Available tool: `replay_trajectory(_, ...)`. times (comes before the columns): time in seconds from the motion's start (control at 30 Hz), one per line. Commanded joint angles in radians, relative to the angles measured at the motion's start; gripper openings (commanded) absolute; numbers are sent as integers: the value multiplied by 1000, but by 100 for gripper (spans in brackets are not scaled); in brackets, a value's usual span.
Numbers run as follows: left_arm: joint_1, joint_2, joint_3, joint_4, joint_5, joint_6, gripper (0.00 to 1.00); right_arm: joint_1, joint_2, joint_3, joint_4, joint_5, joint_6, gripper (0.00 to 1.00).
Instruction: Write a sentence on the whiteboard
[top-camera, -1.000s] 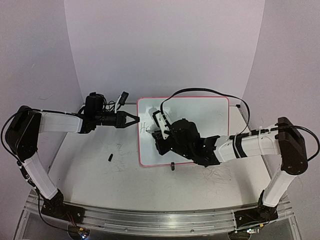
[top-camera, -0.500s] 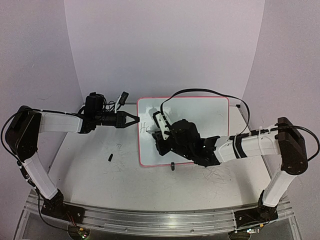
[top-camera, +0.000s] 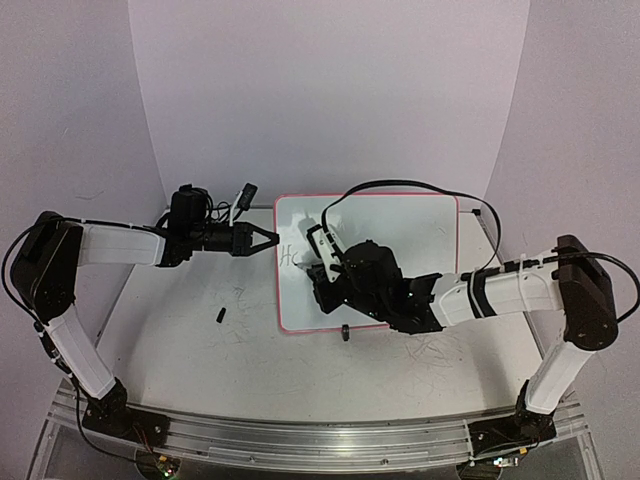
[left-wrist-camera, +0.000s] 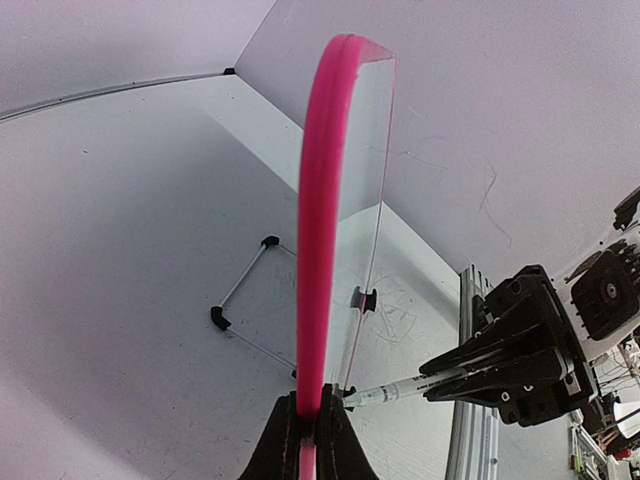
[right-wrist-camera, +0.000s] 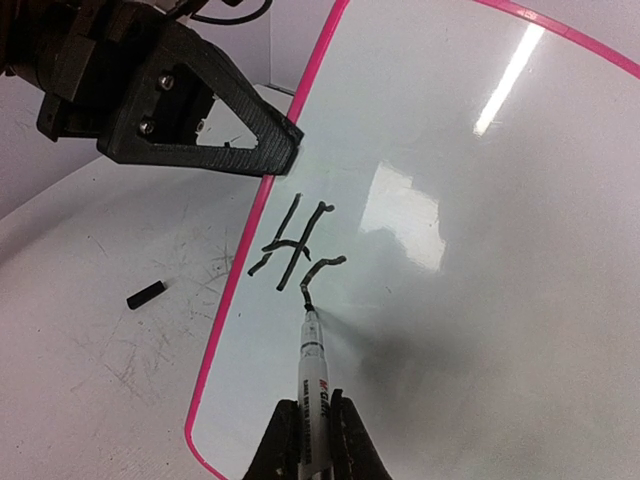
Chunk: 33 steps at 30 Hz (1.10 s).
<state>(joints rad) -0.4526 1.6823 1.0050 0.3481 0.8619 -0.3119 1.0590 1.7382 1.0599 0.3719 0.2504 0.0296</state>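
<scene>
While its left rim is pinched between the closed fingers of the left gripper (top-camera: 268, 240), the whiteboard (top-camera: 400, 235) is held at the middle of the table (top-camera: 180, 340), toward the back, with its long axis running left to right in the overhead view. From the left wrist, the pink rim is seen edge-on, rising straight away from the clamped jaws. A marker (right-wrist-camera: 312, 370) is gripped by the clenched right gripper (right-wrist-camera: 308, 440), its long axis pointing away from the jaws and up the board face, its tip touching the surface. The sentence (right-wrist-camera: 295, 245) is made up so far of an "H" and the curved opening stroke of a second letter, at whose lower end the marker tip is placed. These letters are set just inside the left rim, close beside the left gripper's fingertips. To the right of the writing, a broad stretch of bare white board is left as far as the far rim. A small black piece (top-camera: 220, 315) is seen lying on the scribbled tabletop to the left of the board, well apart from it, and a black clip foot (top-camera: 344, 332) is seen at the board's near edge.
</scene>
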Motion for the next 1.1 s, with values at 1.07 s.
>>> replay_trajectory(1.07,-9,-39,2,29,57,-1,0,-36,2,34,32,49,9,0)
